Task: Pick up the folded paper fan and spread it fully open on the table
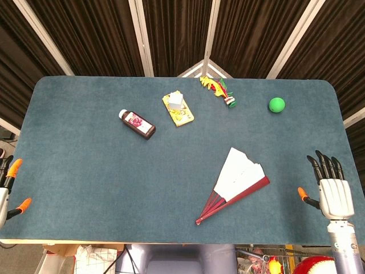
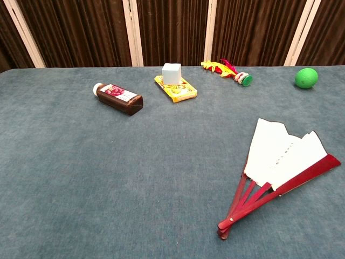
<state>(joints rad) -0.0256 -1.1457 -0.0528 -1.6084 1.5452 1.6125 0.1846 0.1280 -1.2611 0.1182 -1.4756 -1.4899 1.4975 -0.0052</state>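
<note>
A paper fan (image 1: 238, 178) (image 2: 283, 156) with white leaf and dark red ribs lies flat on the blue table, partly spread, its pivot toward the front edge. My right hand (image 1: 332, 188) hovers at the table's right edge, to the right of the fan, fingers apart and holding nothing. My left hand (image 1: 8, 185) shows only as orange-tipped fingers at the far left edge, apart and holding nothing. Neither hand appears in the chest view.
At the back lie a dark bottle (image 1: 137, 124) (image 2: 119, 98), a yellow packet with a white cube (image 1: 177, 107) (image 2: 174, 83), a red-yellow toy (image 1: 219, 90) (image 2: 228, 70) and a green ball (image 1: 276, 104) (image 2: 306, 77).
</note>
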